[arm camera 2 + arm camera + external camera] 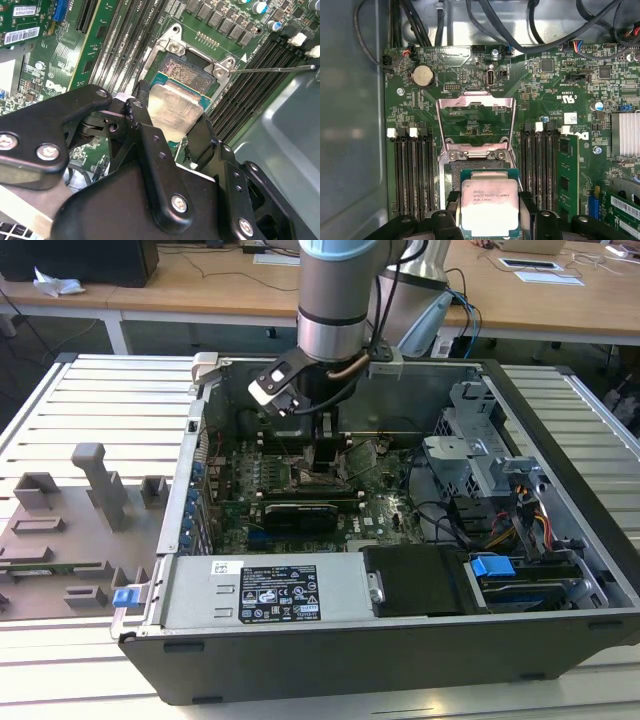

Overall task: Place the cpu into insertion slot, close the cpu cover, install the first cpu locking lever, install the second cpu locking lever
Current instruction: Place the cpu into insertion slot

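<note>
My gripper (pixel 489 214) is shut on the cpu (pixel 489 204), a silvery square chip, with one black finger (pixel 451 207) on each side of it. I hold the chip low over the near part of the insertion slot (pixel 479 167); whether it touches is unclear. In the second wrist view the cpu (pixel 175 112) covers part of the dark insertion slot (pixel 187 75). The cpu cover (pixel 475 102) stands swung open beyond the slot. A thin locking lever (pixel 270 69) sticks out sideways. In the exterior view the gripper (pixel 325 455) reaches down into the case over the green board.
Black memory slots (pixel 412 170) flank the socket on both sides (pixel 540 165). Black cables (pixel 530 30) hang along the case wall. The power supply (pixel 265 590) and drive bays (pixel 500 500) crowd the case. A grey fixture plate (pixel 70 530) lies at the exterior view's left.
</note>
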### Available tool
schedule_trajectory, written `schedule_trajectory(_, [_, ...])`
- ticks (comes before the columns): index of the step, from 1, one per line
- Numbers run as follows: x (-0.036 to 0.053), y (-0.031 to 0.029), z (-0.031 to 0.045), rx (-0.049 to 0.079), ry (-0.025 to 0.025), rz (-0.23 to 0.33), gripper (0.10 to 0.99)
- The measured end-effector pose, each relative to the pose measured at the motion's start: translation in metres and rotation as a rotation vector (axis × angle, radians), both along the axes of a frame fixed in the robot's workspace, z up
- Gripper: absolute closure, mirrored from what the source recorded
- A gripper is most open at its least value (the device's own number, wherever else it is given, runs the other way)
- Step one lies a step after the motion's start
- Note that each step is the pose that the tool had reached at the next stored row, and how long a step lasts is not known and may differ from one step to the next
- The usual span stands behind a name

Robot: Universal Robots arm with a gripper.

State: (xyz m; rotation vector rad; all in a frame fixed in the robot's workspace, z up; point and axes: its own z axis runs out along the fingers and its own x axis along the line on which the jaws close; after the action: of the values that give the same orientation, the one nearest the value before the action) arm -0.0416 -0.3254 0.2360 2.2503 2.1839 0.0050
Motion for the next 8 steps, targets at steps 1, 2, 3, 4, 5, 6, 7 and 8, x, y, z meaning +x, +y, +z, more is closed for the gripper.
schedule_trajectory(1, [0.0,0.0,-0.0004,0.0,0.0,0.0,0.541])
schedule_trajectory(2, [0.0,0.0,-0.0014,0.0,0.0,0.0,0.541])
schedule_trajectory(3, [0.0,0.0,-0.0027,0.0,0.0,0.0,0.541])
schedule_trajectory(4, [0.0,0.0,-0.004,0.0,0.0,0.0,0.541])
schedule_trajectory(5, [0.0,0.0,-0.0059,0.0,0.0,0.0,0.541])
schedule_trajectory(6, [0.0,0.0001,-0.007,0.0,0.0,0.0,0.541])
schedule_trajectory(7, [0.0,0.0002,-0.0075,0.0,0.0,0.0,0.541])
schedule_trajectory(8, [0.0,0.0002,-0.0081,0.0,0.0,0.0,0.541])
